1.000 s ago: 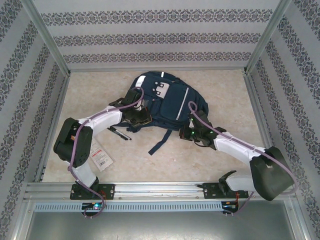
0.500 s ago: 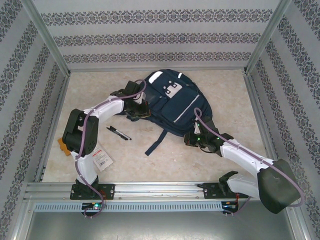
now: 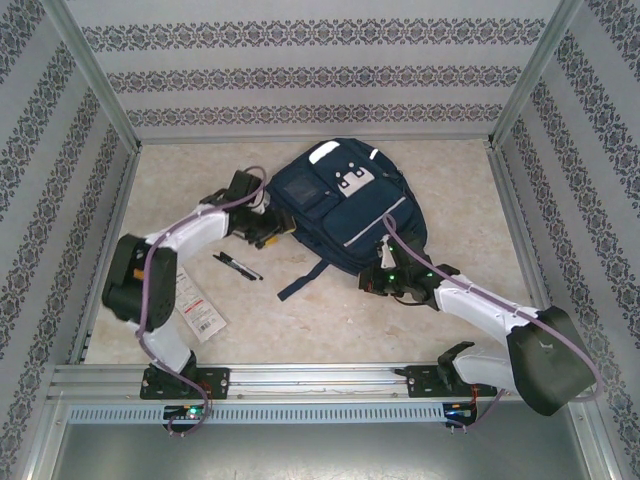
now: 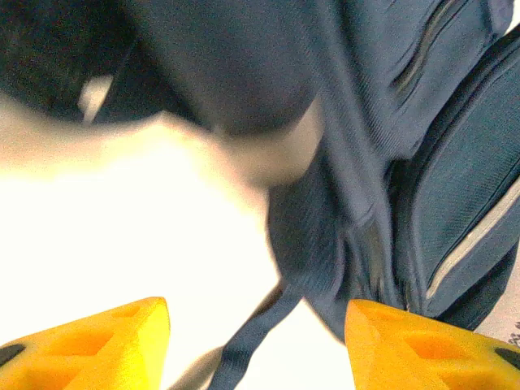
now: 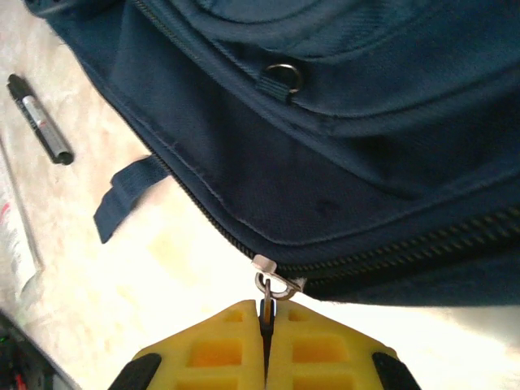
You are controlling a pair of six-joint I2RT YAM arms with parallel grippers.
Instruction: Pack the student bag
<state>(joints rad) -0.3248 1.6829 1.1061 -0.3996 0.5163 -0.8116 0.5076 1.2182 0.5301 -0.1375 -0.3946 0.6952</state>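
Observation:
The student bag [image 3: 340, 205], a dark navy backpack with white patches, lies flat in the middle of the table, a strap [image 3: 300, 283] trailing toward me. In the right wrist view my right gripper [image 5: 266, 313] is shut on the metal zipper pull [image 5: 270, 290] at the bag's [image 5: 341, 146] near edge; from above it sits at the bag's lower right corner [image 3: 385, 281]. My left gripper [image 3: 262, 226] is open at the bag's left side. In the left wrist view its yellow fingers [image 4: 89, 345] stand wide apart over the bag's [image 4: 455, 187] corner and a strap [image 4: 252, 341].
A black marker [image 3: 238, 266] lies on the table left of the bag, also seen as the marker [image 5: 39, 118] from the right wrist. A white packet with red print [image 3: 202, 313] lies near the left arm's base. Patterned walls and metal posts enclose the table.
The bag has turned and shifted right, its strap swinging left. The left gripper let go of the bag's side and moved left. The right gripper kept pulling at the lower right corner.

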